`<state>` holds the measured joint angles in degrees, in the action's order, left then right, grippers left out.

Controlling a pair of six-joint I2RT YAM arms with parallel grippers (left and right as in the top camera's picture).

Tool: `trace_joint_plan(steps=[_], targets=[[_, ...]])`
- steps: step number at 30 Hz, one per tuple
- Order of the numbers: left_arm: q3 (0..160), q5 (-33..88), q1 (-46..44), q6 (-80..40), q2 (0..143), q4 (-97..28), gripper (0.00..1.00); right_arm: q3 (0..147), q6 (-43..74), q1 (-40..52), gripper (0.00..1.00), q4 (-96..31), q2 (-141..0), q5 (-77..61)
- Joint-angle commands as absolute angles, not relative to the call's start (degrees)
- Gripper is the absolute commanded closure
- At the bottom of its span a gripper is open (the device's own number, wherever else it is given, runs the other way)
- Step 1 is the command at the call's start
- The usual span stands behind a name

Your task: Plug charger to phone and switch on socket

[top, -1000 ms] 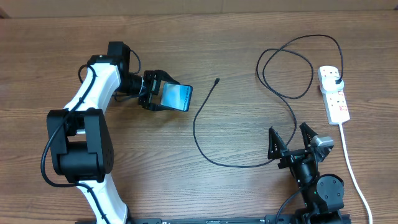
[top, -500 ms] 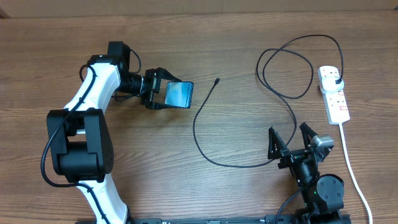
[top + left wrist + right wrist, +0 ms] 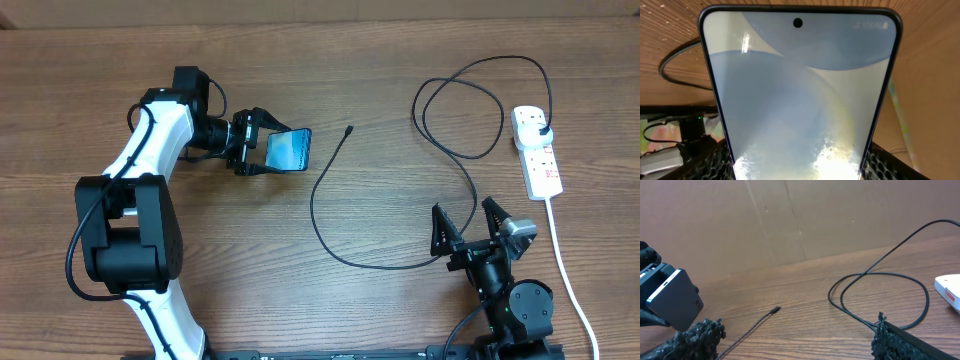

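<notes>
Overhead, phone [image 3: 289, 150] held; charger tip [image 3: 348, 129] well apart

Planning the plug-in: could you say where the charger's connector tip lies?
Overhead, the connector tip lies near centre, right of the phone in the left gripper.

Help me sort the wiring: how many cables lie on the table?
2. The black charger loops from its tip beside the phone to its plug in the socket at right; the socket's white cord trails off toward the robot's base.
</notes>
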<state>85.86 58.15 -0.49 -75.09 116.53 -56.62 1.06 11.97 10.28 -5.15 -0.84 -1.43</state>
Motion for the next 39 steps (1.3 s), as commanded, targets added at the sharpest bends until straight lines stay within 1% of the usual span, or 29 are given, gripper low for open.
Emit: trace_joint_plan(steps=[1,9,14,18,21,24,28,32,39], targets=[[87.5,61.1,-0.4,-77.2,116.9,-56.8,0.43,0.4,11.9,10.8,0.0,-4.8,-0.3,-0.9],[87.5,61.2,-0.4,-77.3,116.9,-56.8,0.44,0.5,11.9,10.8,0.0,-4.8,-0.3,-0.9],[87.5,65.4,-0.4,-76.2,116.9,-56.8,0.44,0.4,11.9,10.8,0.0,-4.8,-0.3,-1.3],[87.5,67.6,-0.4,-75.8,116.9,-56.8,0.45,0.5,15.9,10.9,0.0,-4.5,-0.3,-5.0],[87.5,67.6,-0.4,-75.2,116.9,-56.7,0.44,0.8,21.2,10.9,0.0,-4.8,-1.2,-6.6],[87.5,67.6,-0.4,-75.2,116.9,-56.7,0.44,2.4,23.0,10.9,0.0,-7.4,-2.9,-8.5],[87.5,66.8,-0.4,-75.2,116.9,-56.7,0.45,7.7,24.1,10.9,0.0,-14.1,-7.4,-9.6],[87.5,65.0,-0.4,-75.2,116.9,-56.8,0.45,14.5,24.0,10.9,0.0,-17.8,-14.0,-10.6],[87.5,55.9,-1.0,-75.2,116.9,-56.8,0.45,29.5,24.0,10.9,0.0,-24.9,-28.8,-13.8]])
